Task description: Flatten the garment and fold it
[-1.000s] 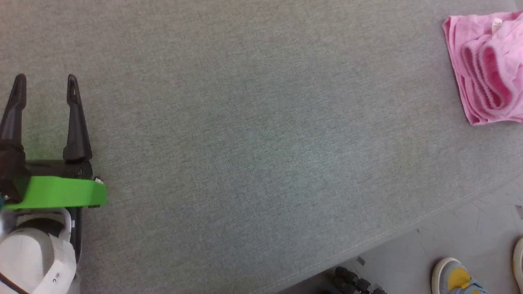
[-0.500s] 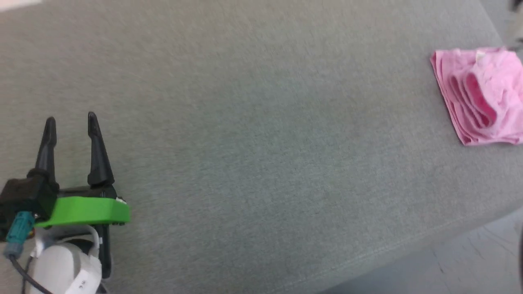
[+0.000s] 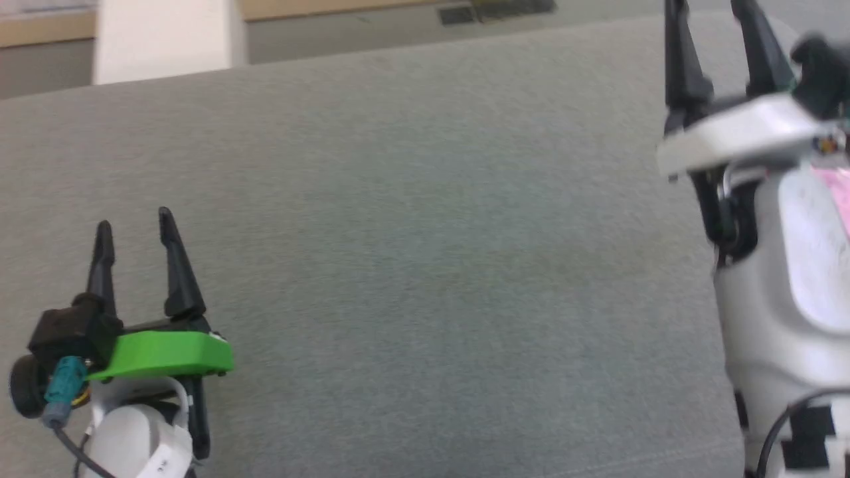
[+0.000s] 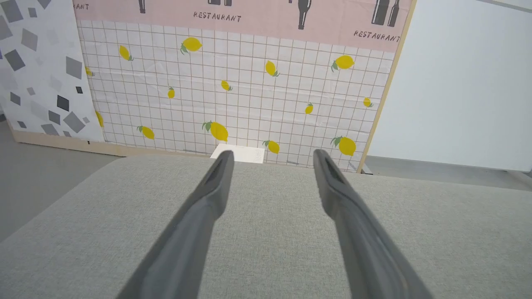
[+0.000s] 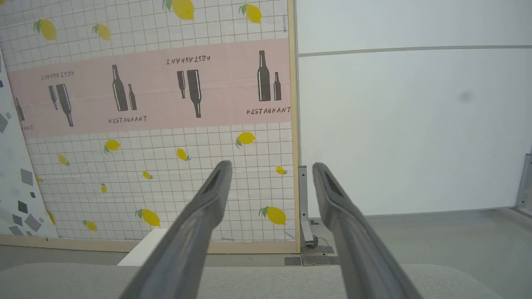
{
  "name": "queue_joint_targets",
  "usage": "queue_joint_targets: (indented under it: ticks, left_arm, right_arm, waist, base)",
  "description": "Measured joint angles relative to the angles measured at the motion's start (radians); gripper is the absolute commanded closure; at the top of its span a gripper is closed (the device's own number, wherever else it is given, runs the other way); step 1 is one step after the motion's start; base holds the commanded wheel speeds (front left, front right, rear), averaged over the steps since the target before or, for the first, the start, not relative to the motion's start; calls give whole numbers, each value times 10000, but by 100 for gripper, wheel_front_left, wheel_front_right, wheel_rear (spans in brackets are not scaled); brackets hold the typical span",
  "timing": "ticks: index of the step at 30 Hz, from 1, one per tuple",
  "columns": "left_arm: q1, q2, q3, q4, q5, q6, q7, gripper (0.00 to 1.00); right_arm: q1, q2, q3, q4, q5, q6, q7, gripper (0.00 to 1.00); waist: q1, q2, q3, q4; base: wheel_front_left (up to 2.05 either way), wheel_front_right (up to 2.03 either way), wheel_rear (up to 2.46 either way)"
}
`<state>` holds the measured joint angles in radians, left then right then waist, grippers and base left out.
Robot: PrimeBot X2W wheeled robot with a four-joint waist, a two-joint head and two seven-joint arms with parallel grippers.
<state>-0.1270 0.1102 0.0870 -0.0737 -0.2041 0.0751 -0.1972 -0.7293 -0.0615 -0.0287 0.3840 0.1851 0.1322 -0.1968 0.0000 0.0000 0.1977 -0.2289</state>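
Note:
Of the garment, a sliver of light pink peeks past my right forearm at the head view's right edge; the rest is hidden behind the arm. My right gripper stands open and empty at the upper right, its fingertips cut by the top edge. Low on the left, over the grey fabric surface, my left gripper is open and empty too. In the wrist views, both the left gripper and the right gripper hold nothing between their spread fingers.
The surface's far edge runs across the top of the head view, with floor and a white post beyond it. A lemon-patterned wall panel and a small white box stand past that edge.
The head camera has tilted up and swung, so the whole picture shifted. My right arm has come into view in front of the garment. The left gripper stays open.

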Motion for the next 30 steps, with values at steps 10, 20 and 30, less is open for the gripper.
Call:
queue_joint_targets:
  ticks: [10,20,30]
  left_arm:
    - [-8,-217,-539,585,21,196,-134,0]
    - [-3,-349,-1338,1419,341,171,-345,0]
    - [252,-430,-1494,2011,270,230,-520,0]
  right_arm:
    - [2789,94,-234,-1216,414,0,-516,0]
    - [4908,100,-284,-1766,573,0,-591,0]
    - [5844,102,-8,-1929,328,0,-591,0]
  waist:
    - [0,0,-669,1063]
    - [0,0,-1040,1287]
    - [0,0,-1169,1222]
  base:
    - [0,0,0]
    - [0,0,0]
    - [0,0,0]
